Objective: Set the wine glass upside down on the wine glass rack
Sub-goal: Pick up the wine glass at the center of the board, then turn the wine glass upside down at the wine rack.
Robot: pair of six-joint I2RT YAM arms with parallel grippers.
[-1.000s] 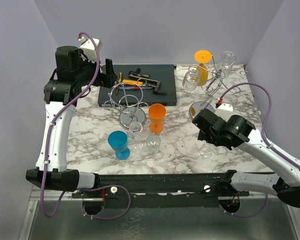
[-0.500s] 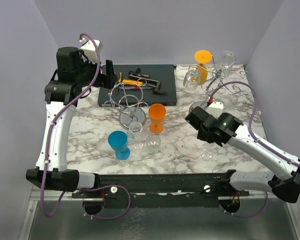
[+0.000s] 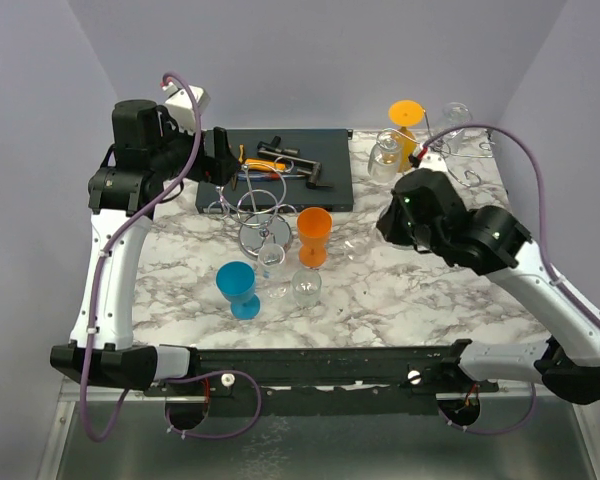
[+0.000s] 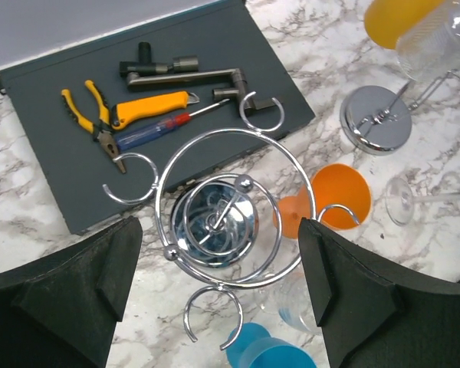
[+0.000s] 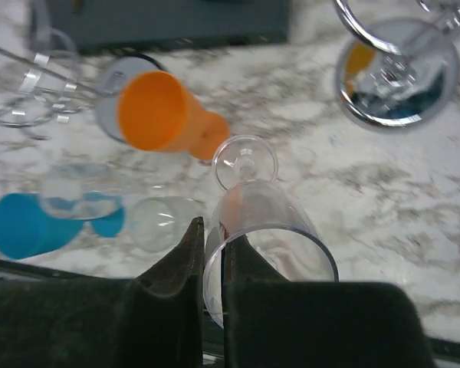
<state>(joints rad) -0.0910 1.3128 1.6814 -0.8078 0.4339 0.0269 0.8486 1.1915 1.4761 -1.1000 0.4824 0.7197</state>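
My right gripper (image 5: 212,226) is shut on the rim of a clear wine glass (image 5: 270,222), one finger inside the bowl and one outside. The glass (image 3: 358,243) hangs tilted over the marble, foot pointing left towards the orange glass (image 3: 314,235). A chrome wire rack (image 3: 252,203) stands left of centre, with nothing on its rings. My left gripper (image 4: 218,295) hovers open up and to the left of this rack (image 4: 230,207), pointing towards it at a slant. A second wire rack (image 3: 435,152) at the back right carries an orange glass and clear glasses upside down.
A dark tray (image 3: 332,190) with pliers, a screwdriver and metal tools lies at the back. A blue glass (image 3: 239,288) and two clear glasses (image 3: 306,288) stand near the front, beside the orange one. The second rack's mirror base (image 5: 399,73) sits right of my held glass.
My right gripper closed on the clear glass at the front right, lifted it and carried it back and left towards the centre. The left gripper shifted slightly near the rack.
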